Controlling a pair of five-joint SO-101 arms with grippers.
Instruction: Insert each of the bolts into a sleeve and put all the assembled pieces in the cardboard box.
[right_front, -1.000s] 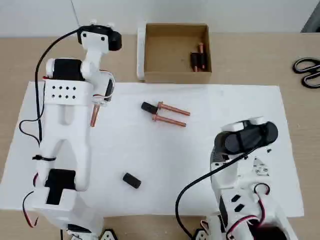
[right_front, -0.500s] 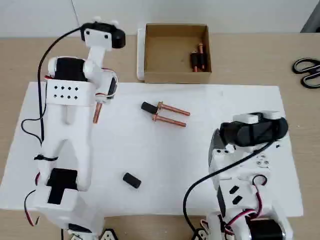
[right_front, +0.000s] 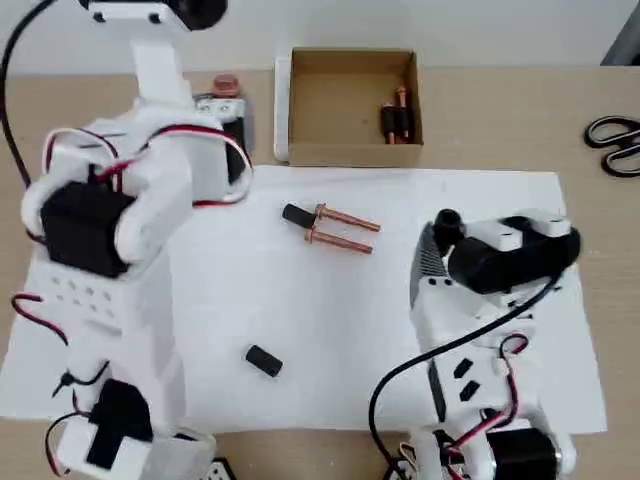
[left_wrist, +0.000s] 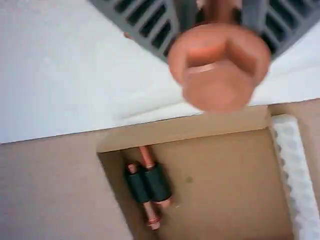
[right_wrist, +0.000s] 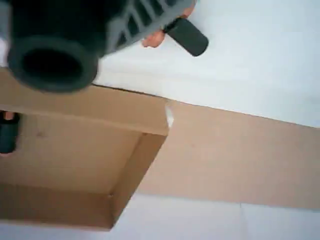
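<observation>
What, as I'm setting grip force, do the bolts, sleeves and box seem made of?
Bolts: copper-coloured metal, smooth with slight sheen. Sleeves: matte black, probably rubber or plastic; cannot tell which. Cardboard box: plain brown cardboard, matte, with folded walls.

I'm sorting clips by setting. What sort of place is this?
Probably a robotics lab or hobby workbench: two small robot arms at a wooden table, loose bolts on a white sheet, a cardboard box and scissors nearby.
</observation>
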